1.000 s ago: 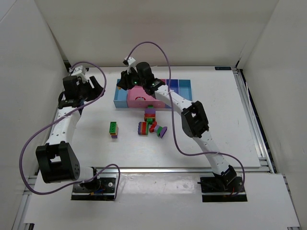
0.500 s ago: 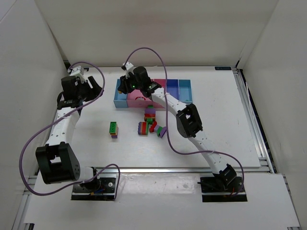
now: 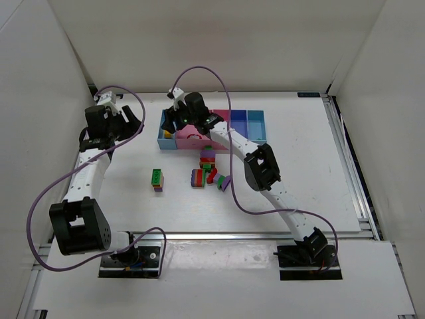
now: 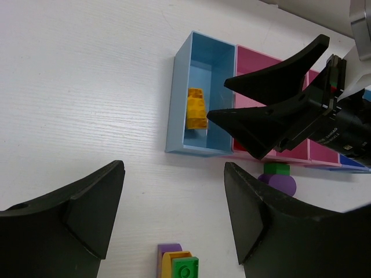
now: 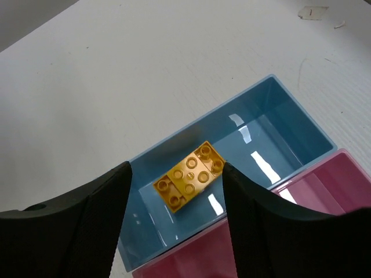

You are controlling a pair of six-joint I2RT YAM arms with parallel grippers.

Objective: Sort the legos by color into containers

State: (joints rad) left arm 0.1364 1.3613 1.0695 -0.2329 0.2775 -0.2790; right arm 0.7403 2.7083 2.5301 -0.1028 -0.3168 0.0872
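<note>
One orange-yellow studded plastic brick is seen lying slantwise in the light blue end compartment, directly beneath the right gripper, whose jaws are parted and empty.

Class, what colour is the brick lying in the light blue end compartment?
Yellow-orange. The brick shows best in the right wrist view.

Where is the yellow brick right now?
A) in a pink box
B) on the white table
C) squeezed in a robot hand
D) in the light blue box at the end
D: the yellow brick lies flat on the floor of the end light blue box, with the right hand open above it and not gripping it.
</note>
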